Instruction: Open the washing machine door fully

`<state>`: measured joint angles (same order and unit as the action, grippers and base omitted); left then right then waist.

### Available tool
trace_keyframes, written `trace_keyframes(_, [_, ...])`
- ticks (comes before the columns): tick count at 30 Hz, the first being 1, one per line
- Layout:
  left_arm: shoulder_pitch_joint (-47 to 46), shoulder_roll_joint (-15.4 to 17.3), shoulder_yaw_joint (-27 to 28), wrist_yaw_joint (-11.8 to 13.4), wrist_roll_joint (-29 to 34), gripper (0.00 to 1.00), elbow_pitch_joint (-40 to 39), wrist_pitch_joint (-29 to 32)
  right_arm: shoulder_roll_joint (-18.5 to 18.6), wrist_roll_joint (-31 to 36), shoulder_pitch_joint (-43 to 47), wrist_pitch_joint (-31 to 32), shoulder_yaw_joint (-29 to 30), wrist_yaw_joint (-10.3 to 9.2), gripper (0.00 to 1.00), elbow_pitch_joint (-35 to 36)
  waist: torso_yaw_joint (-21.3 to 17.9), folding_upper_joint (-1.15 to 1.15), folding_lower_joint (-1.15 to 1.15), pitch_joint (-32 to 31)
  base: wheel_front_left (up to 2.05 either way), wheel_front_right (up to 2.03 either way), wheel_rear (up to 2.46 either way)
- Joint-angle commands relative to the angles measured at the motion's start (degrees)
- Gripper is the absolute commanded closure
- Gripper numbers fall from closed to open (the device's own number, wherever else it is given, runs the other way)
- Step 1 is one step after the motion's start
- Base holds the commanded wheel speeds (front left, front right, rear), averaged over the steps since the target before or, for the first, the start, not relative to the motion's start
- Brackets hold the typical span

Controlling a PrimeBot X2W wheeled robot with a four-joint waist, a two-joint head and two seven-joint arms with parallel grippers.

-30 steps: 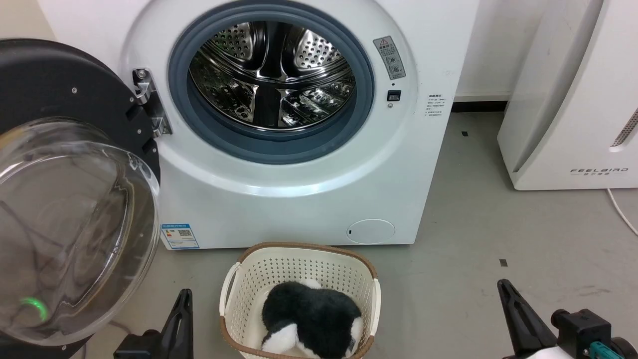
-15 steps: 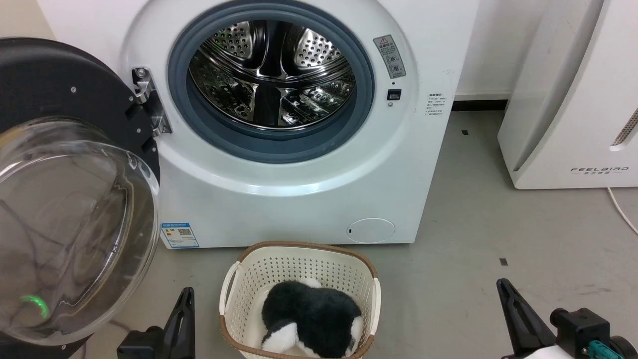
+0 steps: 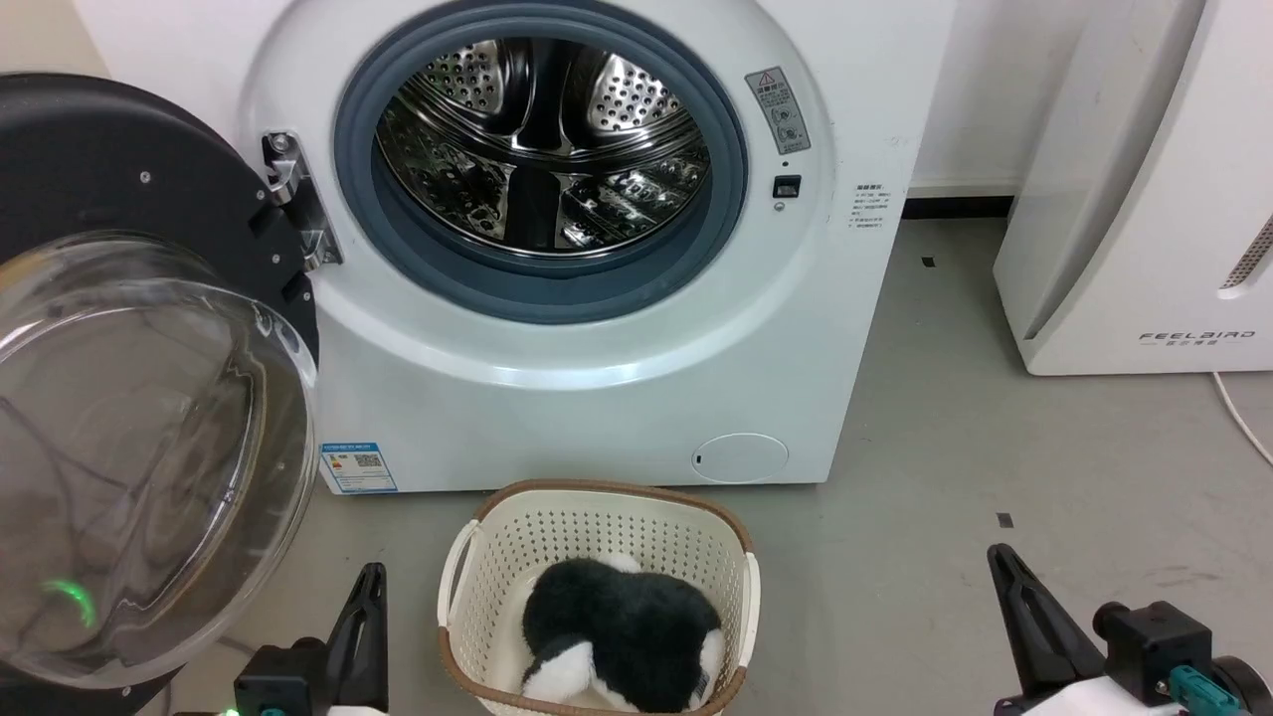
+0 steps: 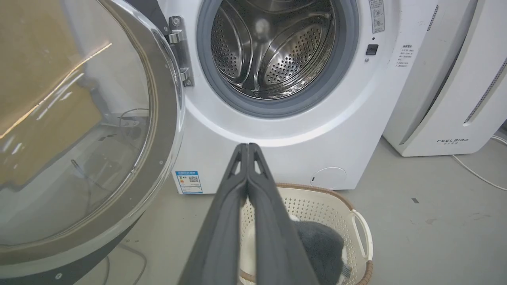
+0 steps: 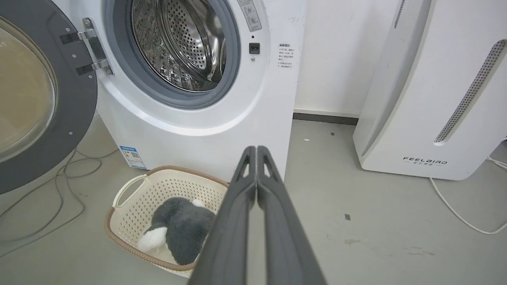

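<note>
The white washing machine [image 3: 597, 378] [image 4: 301, 134] [image 5: 222, 118] stands ahead with its steel drum bare inside the grey gasket. Its door [image 3: 109, 179] [image 4: 79, 130] [image 5: 35, 114], a black disc with a clear domed bowl, hangs swung wide to the left on its hinge [image 3: 293, 204]. My left gripper [image 3: 370, 587] [image 4: 248, 147] is shut, low at the bottom left, apart from the door. My right gripper [image 3: 998, 559] [image 5: 256, 149] is shut too, low at the bottom right over the floor, holding nothing.
A cream laundry basket [image 3: 477, 557] [image 5: 130, 186] with a black-and-white plush toy [image 3: 617, 631] sits on the floor before the machine. A white FEELBIRD appliance [image 3: 1144, 199] stands to the right, with a white cable [image 3: 1238, 418]. Dark cables [image 5: 59, 182] lie under the door.
Both grippers have moved slightly in the head view. The door and machine stay put.
</note>
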<state>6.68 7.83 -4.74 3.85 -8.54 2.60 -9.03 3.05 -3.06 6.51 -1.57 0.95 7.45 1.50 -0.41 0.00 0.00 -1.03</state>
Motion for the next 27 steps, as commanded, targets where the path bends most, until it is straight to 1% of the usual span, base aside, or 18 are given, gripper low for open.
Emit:
trace_keyframes(1, [-1.29,-0.36,0.27,-0.37,0.8,1.0,-0.28,0.3,-0.05,0.47,-1.0,0.1,-0.12,0.01,1.0,-0.19,0.01,0.0,0.0,0.02,0.0,0.0,0.0])
trace_keyframes(27, [-3.09,-1.89,1.76,-1.53,3.39,1.0,-1.05,3.21,-0.09,1.33,-2.84,0.59,-0.4,0.02,1.0,-0.63,0.14,0.0,0.0,0.35,0.0,0.0,0.0])
